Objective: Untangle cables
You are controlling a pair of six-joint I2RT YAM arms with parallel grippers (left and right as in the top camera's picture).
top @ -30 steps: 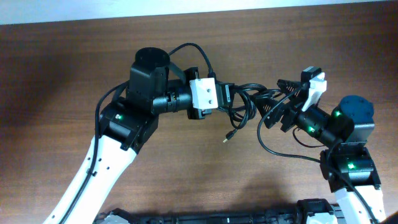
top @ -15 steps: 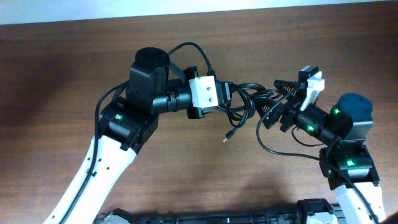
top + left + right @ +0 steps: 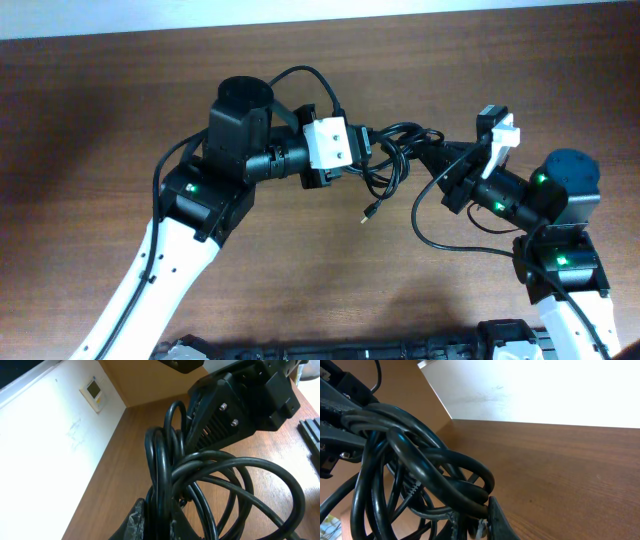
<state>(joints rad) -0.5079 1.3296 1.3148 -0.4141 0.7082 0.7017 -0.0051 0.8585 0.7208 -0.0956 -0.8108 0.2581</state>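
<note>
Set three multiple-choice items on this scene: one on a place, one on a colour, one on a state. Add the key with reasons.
1. Where is the bundle of cables?
A. in a box
B. between the left end effector and the right end effector
C. on a shelf

2. What colour are the cables?
A. red
B. white
C. black

3. The right end effector is:
A. shut on the cables
B. wide open
C. out of view

Key:
B, the overhead view shows the bundle spanning both end effectors.
C, every strand is black.
A, the right wrist view shows strands pinched.
</note>
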